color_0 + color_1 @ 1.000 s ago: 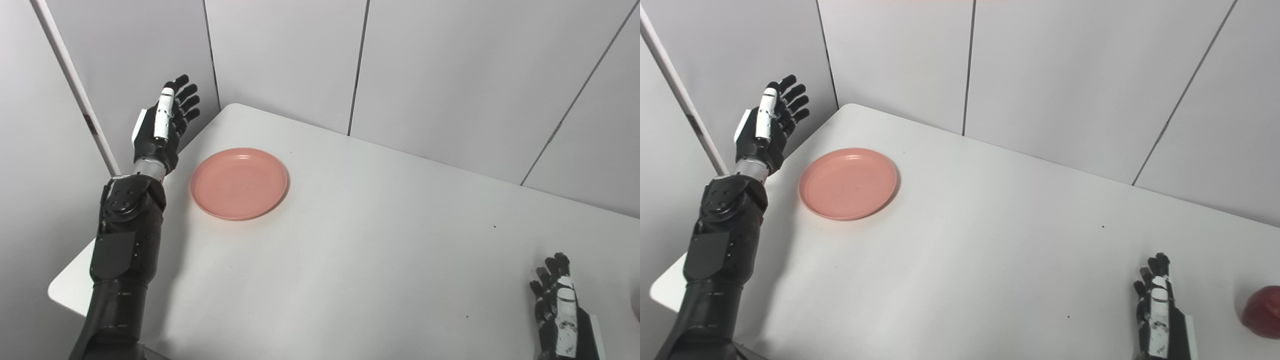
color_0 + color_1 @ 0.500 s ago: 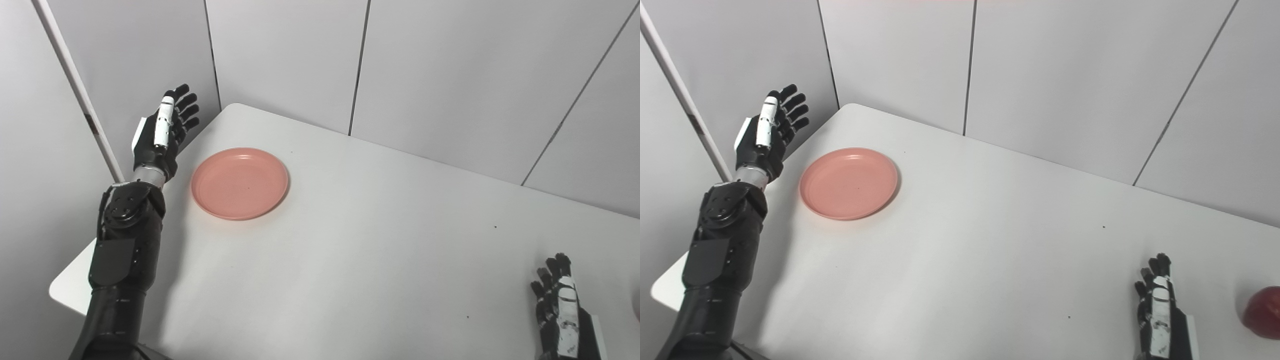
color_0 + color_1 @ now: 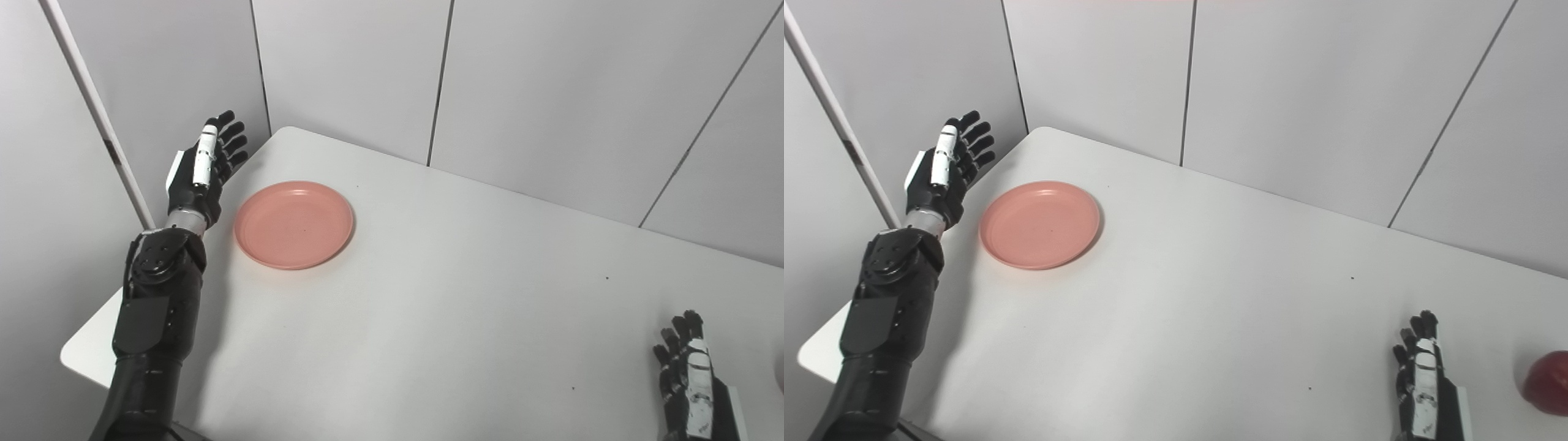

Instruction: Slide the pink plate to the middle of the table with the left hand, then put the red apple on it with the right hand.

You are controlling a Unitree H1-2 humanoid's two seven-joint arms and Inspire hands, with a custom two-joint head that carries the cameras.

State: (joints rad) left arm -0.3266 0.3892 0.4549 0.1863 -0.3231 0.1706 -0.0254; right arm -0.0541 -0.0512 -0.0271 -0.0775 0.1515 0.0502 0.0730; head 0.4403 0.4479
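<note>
The pink plate (image 3: pixel 293 223) lies flat on the white table (image 3: pixel 465 318) near its far left corner. My left hand (image 3: pixel 205 168) is open, fingers spread and pointing up, raised just left of the plate at the table's left edge, apart from the plate. My right hand (image 3: pixel 1424 383) is open and empty at the bottom right, low over the table. The red apple (image 3: pixel 1545 383) sits on the table right of the right hand, cut by the picture edge in the right eye view and almost out of the left eye view.
Grey wall panels (image 3: pixel 527 86) stand close behind the table's far edge. A white post (image 3: pixel 92 104) runs up the wall left of the left hand. The table's near left corner (image 3: pixel 76 358) is beside my left forearm.
My left hand has come down a little and moved slightly right, closer to the plate's left rim. The plate, the apple and the right hand have hardly moved.
</note>
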